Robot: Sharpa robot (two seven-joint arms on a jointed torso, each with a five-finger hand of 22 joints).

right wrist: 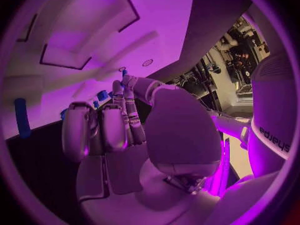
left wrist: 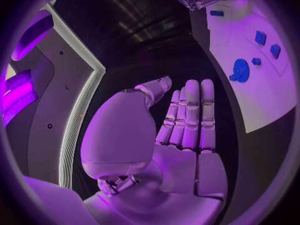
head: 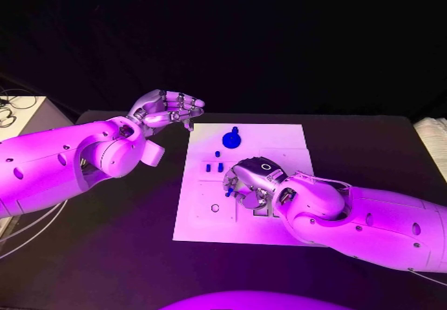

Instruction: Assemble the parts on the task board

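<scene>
Your right robot hand (head: 250,186) sits low over the task board (head: 280,139) mid-tabletop, fingers curled down; it's pinching a small blue peg. Left robot hand (head: 168,108) hovers off the board's far-left corner, empty, fingers straight and together in its wrist view. Round blue part (head: 230,138) lies on the board's far half, small blue pegs (head: 214,167) nearer. Parts look light, rigid, probably slick: pinch by the sides.
</scene>
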